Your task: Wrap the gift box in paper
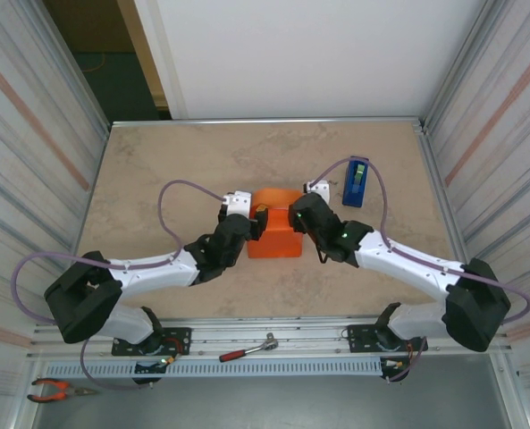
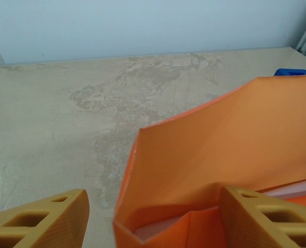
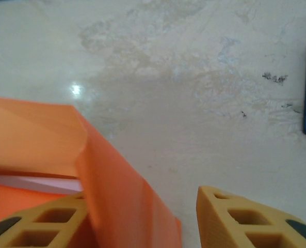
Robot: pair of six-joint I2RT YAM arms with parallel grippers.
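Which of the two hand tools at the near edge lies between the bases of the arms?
The red-handled ratchet, lying midway along the rail. The pliers lie in the near left corner, outside the left arm's base.

Gift box (image 1: 274, 243) centred on table (image 1: 157, 170), paper (image 1: 278, 198) around it, tape dispenser (image 1: 357, 181) rear right

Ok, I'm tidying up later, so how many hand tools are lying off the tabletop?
2: a red-handled ratchet in the middle of the near rail, and orange-handled pliers at the near left corner. More could be hidden from view.
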